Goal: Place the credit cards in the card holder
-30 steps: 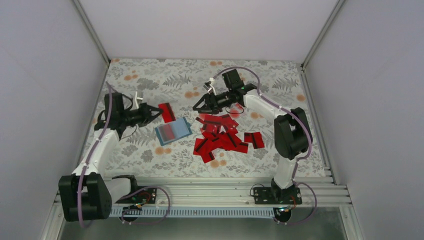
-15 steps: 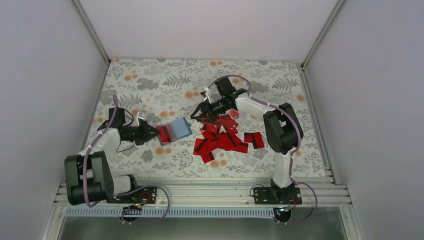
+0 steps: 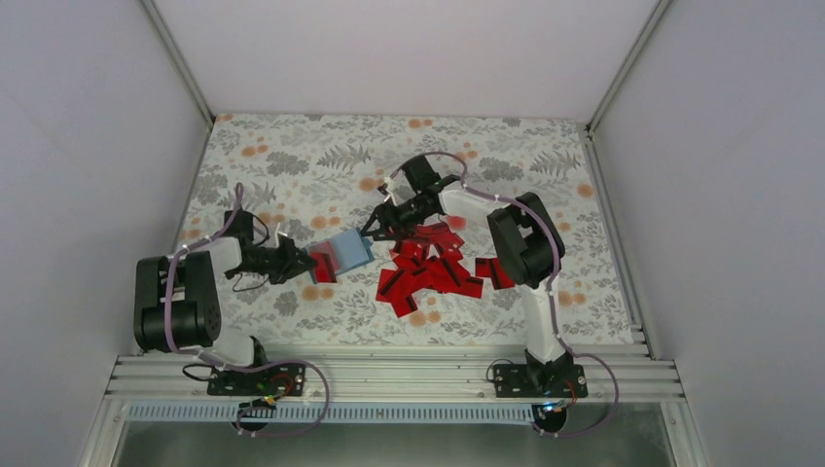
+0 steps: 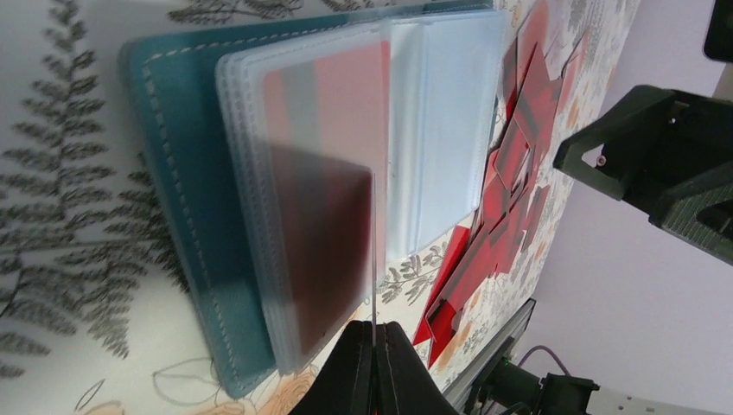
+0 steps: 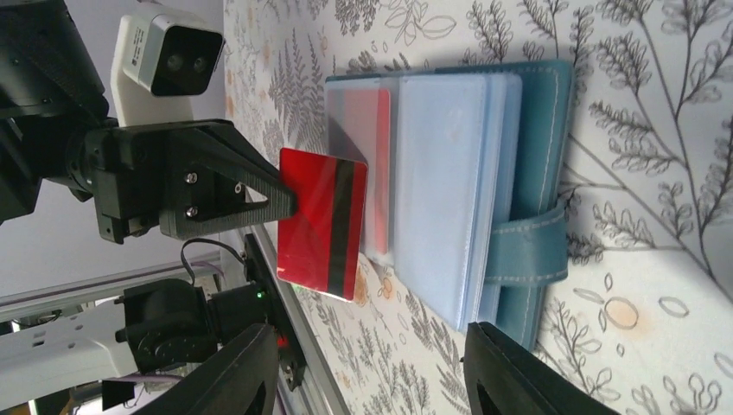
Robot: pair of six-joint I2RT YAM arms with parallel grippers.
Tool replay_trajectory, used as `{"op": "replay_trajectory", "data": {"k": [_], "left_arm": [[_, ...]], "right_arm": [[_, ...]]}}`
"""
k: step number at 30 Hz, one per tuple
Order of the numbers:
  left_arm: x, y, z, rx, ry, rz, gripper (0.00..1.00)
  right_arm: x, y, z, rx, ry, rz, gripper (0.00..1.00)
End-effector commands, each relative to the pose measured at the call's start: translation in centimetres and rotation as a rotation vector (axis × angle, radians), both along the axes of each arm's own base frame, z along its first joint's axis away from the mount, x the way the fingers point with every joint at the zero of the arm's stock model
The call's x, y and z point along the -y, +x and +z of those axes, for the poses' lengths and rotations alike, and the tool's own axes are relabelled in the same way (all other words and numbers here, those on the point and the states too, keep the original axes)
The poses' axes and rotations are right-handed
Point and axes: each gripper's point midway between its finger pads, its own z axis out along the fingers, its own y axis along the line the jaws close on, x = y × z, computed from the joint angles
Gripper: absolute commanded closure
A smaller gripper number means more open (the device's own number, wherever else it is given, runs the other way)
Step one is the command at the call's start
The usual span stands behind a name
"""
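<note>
On the flowered desk (image 3: 292, 146) the loose credit cards (image 3: 433, 268) lie heaped right of centre. The card holder (image 3: 348, 251) lies open just left of the heap, its clear sleeves facing up. The right pincer (image 3: 375, 229) hovers at the holder's far right corner, jaws apart on nothing. The left pincer (image 4: 373, 363) is the nearer one for loading, clamped on one red card (image 5: 321, 223). That card's free edge points right at the sleeves, its long side roughly parallel to theirs; contact is unclear.
</note>
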Motion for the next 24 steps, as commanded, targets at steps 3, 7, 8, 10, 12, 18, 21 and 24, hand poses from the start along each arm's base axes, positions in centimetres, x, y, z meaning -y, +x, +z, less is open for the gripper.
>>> {"op": "replay_trajectory", "data": {"k": [3, 7, 8, 10, 12, 18, 21, 24], "left_arm": [[0.7, 2.1, 0.9, 0.115, 0.005, -0.067, 0.98], [1.0, 2.7, 0.9, 0.122, 0.007, -0.082, 0.98], [1.0, 2.7, 0.8, 0.121, 0.010, -0.084, 0.97], [1.0, 2.9, 0.7, 0.120, 0.012, -0.086, 0.98], [1.1, 3.0, 0.6, 0.121, 0.008, -0.086, 0.98], [1.4, 3.2, 0.5, 0.119, -0.008, -0.098, 0.98], [1.7, 3.3, 0.4, 0.122, -0.024, -0.102, 0.98], [1.9, 3.5, 0.5, 0.129, -0.024, -0.104, 0.98]], "right_arm": [[-1.3, 1.1, -0.5, 0.023, 0.018, 0.012, 0.45], [-1.5, 1.1, -1.4, 0.005, 0.018, 0.020, 0.46], [-1.5, 1.2, -1.6, 0.001, 0.017, 0.021, 0.46], [-1.7, 1.2, -1.9, -0.003, 0.016, 0.025, 0.46], [-1.8, 1.3, -2.0, -0.003, 0.017, 0.028, 0.46], [-1.9, 1.4, -2.5, -0.014, 0.018, 0.037, 0.46], [-1.9, 1.2, -2.8, -0.021, 0.015, 0.042, 0.47], [-1.8, 1.1, -3.1, -0.027, 0.010, 0.043, 0.47]]}}
